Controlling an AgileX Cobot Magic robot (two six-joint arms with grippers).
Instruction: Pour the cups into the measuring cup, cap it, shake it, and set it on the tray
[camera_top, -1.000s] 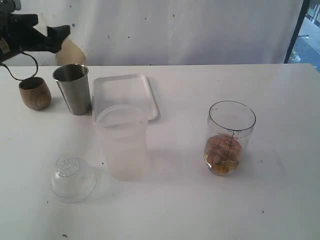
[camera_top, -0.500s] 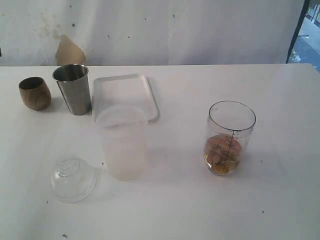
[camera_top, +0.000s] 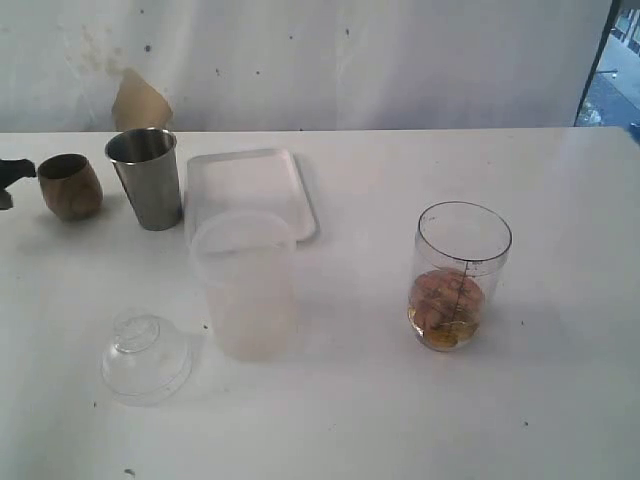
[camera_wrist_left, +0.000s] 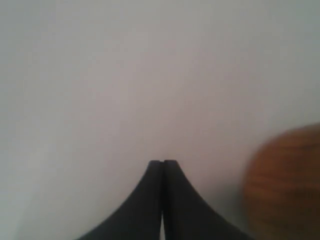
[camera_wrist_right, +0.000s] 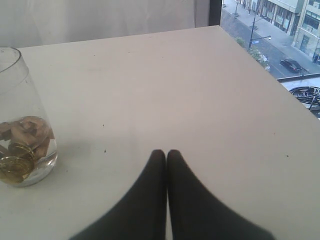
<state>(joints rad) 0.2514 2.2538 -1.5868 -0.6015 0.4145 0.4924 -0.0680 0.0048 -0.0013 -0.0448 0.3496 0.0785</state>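
The measuring cup (camera_top: 461, 275) stands at the right of the table with brownish pieces and coins in liquid at its bottom; it also shows in the right wrist view (camera_wrist_right: 22, 125). The steel tumbler (camera_top: 146, 178) and the wooden cup (camera_top: 70, 186) stand upright at the back left, next to the white tray (camera_top: 245, 180). My left gripper (camera_top: 15, 170) peeks in at the left edge, just beside the wooden cup (camera_wrist_left: 285, 185), shut and empty (camera_wrist_left: 163, 162). My right gripper (camera_wrist_right: 166, 152) is shut on nothing, raised over the table beside the measuring cup; the exterior view does not show it.
A wide frosted tumbler (camera_top: 247, 285) stands in front of the tray. A clear domed lid (camera_top: 146, 358) lies at the front left. The table's right edge (camera_wrist_right: 280, 95) runs close to my right gripper, with a window beyond it.
My left arm left its raised spot at the back left, went out of view, and its shut tip now shows low beside the wooden cup. Nothing else moved.
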